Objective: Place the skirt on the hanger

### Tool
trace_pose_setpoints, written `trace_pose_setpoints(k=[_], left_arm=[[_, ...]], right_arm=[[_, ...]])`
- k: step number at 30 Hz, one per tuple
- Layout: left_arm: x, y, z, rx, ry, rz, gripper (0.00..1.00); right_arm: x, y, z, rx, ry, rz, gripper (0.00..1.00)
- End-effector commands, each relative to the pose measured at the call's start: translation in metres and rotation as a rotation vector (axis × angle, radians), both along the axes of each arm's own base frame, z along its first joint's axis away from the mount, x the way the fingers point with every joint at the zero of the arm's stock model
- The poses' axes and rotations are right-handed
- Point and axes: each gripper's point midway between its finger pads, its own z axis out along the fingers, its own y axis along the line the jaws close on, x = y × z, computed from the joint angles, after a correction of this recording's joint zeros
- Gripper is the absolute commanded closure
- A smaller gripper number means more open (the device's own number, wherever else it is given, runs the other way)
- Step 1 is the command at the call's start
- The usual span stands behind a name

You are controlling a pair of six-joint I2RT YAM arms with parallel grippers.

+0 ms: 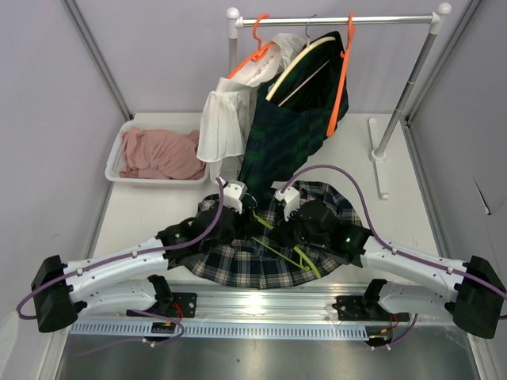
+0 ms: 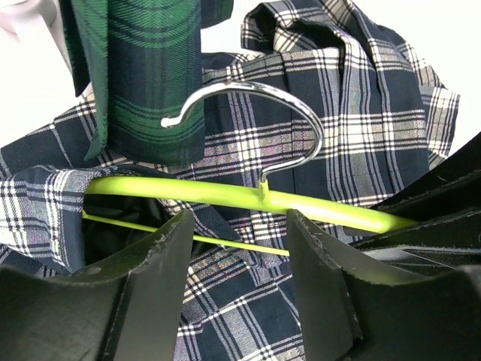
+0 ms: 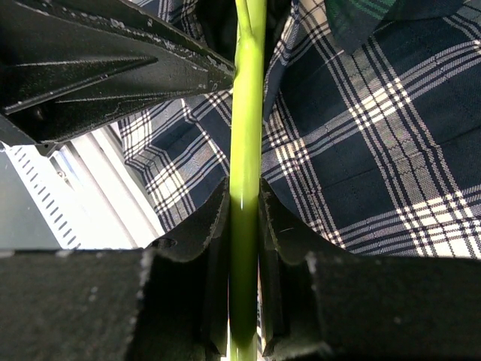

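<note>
On the table [image 1: 150, 218], one skirt [image 1: 230, 267], one green hanger [image 2: 225, 195]

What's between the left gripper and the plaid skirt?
The green hanger: in the left wrist view its bars cross ahead of the open fingers, skirt behind.

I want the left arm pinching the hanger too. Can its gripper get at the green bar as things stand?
Probably yes: the left gripper stands open, the green bar bare right ahead of it, nothing between. The right gripper clamps the bar farther along.
</note>
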Motion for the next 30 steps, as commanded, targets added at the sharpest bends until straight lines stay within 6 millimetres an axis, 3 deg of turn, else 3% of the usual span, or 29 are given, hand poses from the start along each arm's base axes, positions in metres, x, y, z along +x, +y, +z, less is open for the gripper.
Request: trace_pose_setpoints(k=[1,9,19,22,25,30], left_arm=[[0.008,-0.005,0.040,-0.165,-0.086,0.048,0.42],[0.009,-0.012,0.052,-0.179,-0.096,0.027,0.40],[0.021,-0.020,0.023,-0.091,-0.079,0.055,0.42],[0.021,-0.018,0.024,-0.113,-0.100,0.053,0.48],[0.022,-0.017,0.026,-0.114,-0.114,0.058,0.62],[0.024,-0.020,0.024,-0.094,-0.112,0.048,0.97]], right_arm=[[-0.004,0.013,0.016,0.054,-0.023,0.042,1.00],[-0.004,0.013,0.011,0.042,-0.016,0.039,1.00],[-0.004,0.014,0.010,0.039,-0.013,0.040,1.00],[-0.004,0.014,0.009,0.036,-0.012,0.036,1.00],[-0.004,0.013,0.009,0.035,-0.007,0.031,1.00],[-0.003,0.008,0.009,0.019,0.001,0.000,1.00]])
